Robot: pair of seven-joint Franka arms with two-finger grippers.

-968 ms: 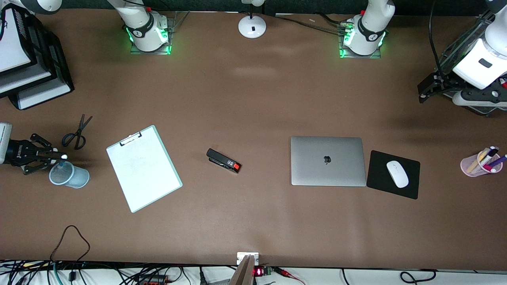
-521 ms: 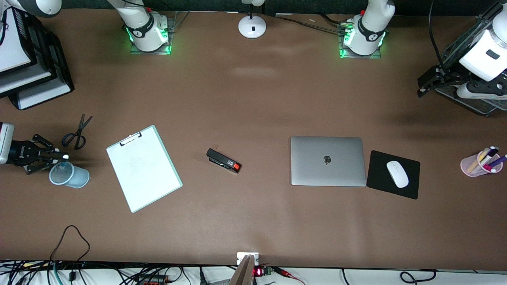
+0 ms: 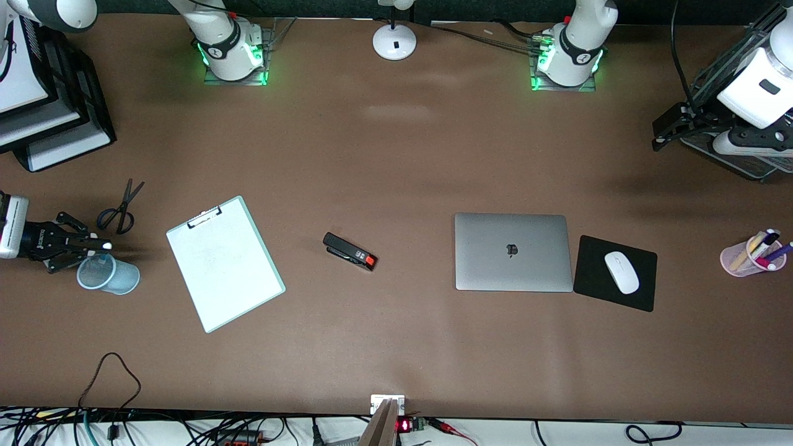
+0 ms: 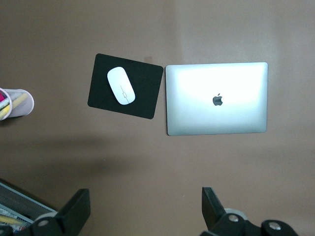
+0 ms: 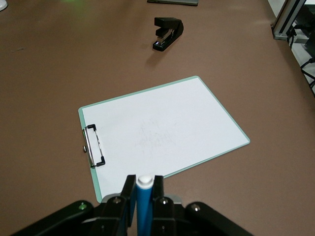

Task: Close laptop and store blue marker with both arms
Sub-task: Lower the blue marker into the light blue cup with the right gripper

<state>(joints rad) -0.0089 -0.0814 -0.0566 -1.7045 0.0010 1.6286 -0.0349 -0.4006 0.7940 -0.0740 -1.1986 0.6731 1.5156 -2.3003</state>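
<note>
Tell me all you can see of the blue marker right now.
The blue marker is a slim bright-blue stick with a whitish end, plastic by its look. The right tool is shut on it, one finger on each side. From the front its whitish tip shows past the fingertips, over the rim of the pale blue cup at the right arm's end of the table, beside the scissors. It lies about level, not yet in the cup. Its rear part is hidden by the tool.
</note>
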